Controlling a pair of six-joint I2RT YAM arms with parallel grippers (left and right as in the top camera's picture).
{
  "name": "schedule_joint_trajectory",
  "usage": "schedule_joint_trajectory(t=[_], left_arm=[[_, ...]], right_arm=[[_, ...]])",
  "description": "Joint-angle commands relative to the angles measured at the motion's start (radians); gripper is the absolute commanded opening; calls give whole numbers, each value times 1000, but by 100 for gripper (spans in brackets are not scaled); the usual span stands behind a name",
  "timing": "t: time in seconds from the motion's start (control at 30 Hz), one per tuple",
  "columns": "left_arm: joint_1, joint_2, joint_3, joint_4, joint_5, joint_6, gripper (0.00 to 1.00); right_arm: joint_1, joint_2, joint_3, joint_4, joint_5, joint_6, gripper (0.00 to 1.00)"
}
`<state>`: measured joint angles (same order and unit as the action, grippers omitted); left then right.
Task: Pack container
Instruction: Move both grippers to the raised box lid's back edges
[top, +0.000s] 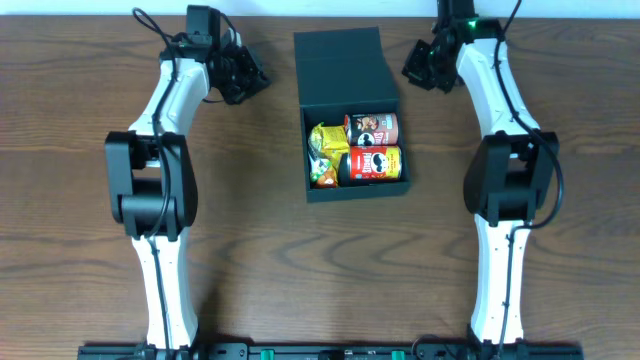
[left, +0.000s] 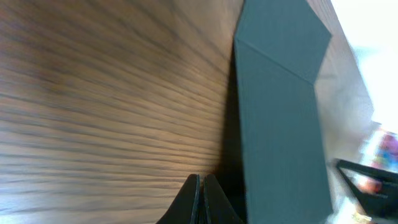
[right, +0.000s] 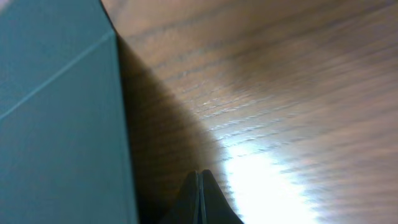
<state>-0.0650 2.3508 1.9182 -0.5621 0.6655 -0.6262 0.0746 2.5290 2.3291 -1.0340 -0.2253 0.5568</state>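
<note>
- Table (top: 80, 60): just one, dark wood grain, lying under the container and everything else.
- Arms: two, white with black joints. The left arm (top: 165, 100) and right arm (top: 495, 90) stand on either side of the container, both reaching toward its lid end.
- Container (top: 340, 65): one dark teal box, sitting between the two arms. Its flap lid is thrown open and lies flat behind the open compartment.
- Grippers: two. The left gripper (left: 200, 183) is near the container's left side, level with the lid, fingers pressed together on nothing. The right gripper (right: 200, 177) is off the container's right side, same deal, pinched closed and empty.
- Chip cans: two, lying on their sides in the container's right half, a brownish one (top: 372, 128) toward the lid and a red one (top: 375, 165) at the front.
- Snack bags (top: 325, 155): yellow-green, tucked in the container's left half, touching the cans. Can't tell if it's one or two.
</note>
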Motion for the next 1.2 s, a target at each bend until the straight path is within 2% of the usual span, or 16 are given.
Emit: schedule_joint_trajectory(t=[0.0,0.37,0.5,0.63,0.93,1.17], left_arm=[[0,49,11,40,167,-107,6],[-8,143,11,189,327,-265,6],[-16,145,11,196,322,-269,6],[-18,147,11,153,265,-280,6],[-40,148,11,150,172,-340,5],[-54,148,11,240,200,-409,5]], right_arm=[[-29,13,16,-5,-94,33,2],[-28,16,16,22,-249,85,2],[-27,16,16,33,-301,102,1],[-30,20,16,17,-225,101,2],[-23,55,15,42,-233,120,2],[-13,59,14,97,-312,156,1]])
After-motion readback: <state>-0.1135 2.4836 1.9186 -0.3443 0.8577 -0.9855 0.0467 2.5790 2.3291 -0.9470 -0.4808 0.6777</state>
